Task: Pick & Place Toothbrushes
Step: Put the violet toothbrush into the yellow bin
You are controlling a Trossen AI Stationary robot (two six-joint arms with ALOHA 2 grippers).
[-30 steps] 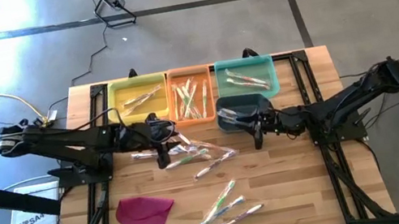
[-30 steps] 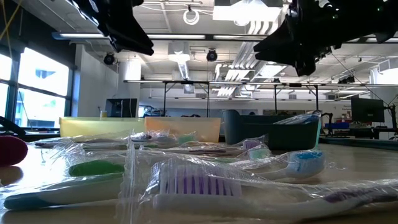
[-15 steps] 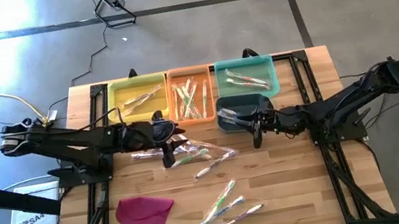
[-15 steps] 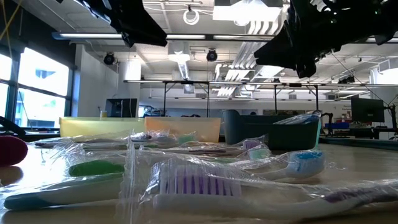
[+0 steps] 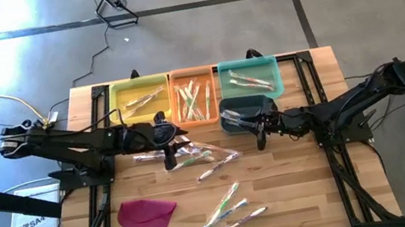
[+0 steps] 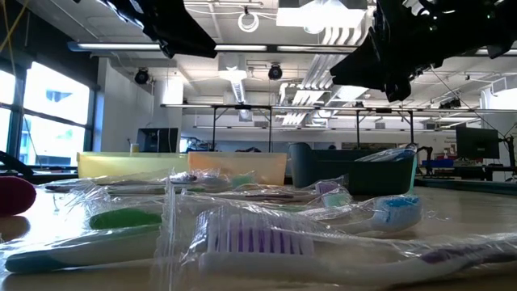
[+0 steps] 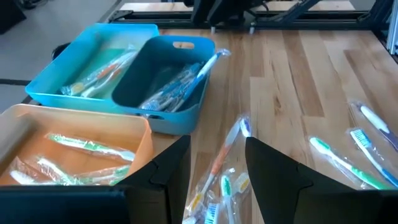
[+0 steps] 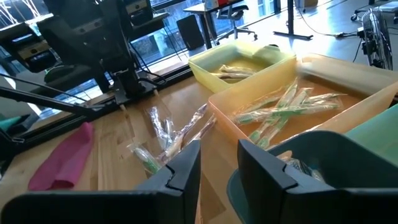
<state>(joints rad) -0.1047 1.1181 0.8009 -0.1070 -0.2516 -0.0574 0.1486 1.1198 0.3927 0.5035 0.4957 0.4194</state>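
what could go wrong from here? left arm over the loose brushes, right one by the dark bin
1. The left gripper hangs open over overlapping wrapped toothbrushes; it may pinch two wrappers at once, or slip on the glossy film.
2. One toothbrush sticks out over the dark bin rim, beside the right gripper; a nudge might tip it out.

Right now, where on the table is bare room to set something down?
Bare wood lies right of the loose wrapped toothbrushes, toward the table's right edge, and between the flat magenta cloth and those toothbrushes. Crowded: the middle pile before the coloured plastic bins.
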